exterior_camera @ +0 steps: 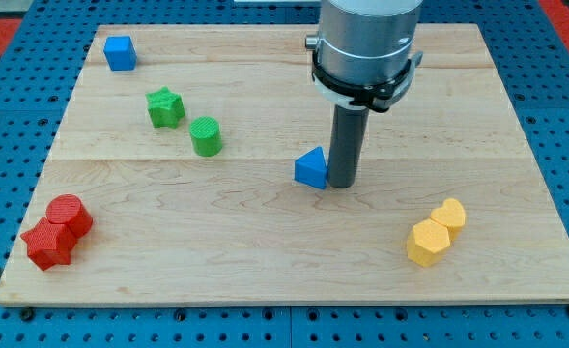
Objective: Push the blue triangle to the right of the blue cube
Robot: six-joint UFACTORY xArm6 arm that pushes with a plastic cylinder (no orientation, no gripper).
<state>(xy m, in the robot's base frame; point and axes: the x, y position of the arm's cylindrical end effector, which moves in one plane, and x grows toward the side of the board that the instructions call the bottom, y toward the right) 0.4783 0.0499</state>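
My tip (343, 184) touches the small blue triangle block (311, 167) at its 3 o'clock side, positioned to drive it toward the blue cube block (120, 52) at 10 o'clock; no pincer is fitted.

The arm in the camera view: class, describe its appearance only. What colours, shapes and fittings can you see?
The arm is a wide grey metallic cylinder with a dark band and clamp ring at its base. Below it hangs a straight dark rod, round in section, narrower than the cylinder, ending in my tip. No cables or markings are visible.
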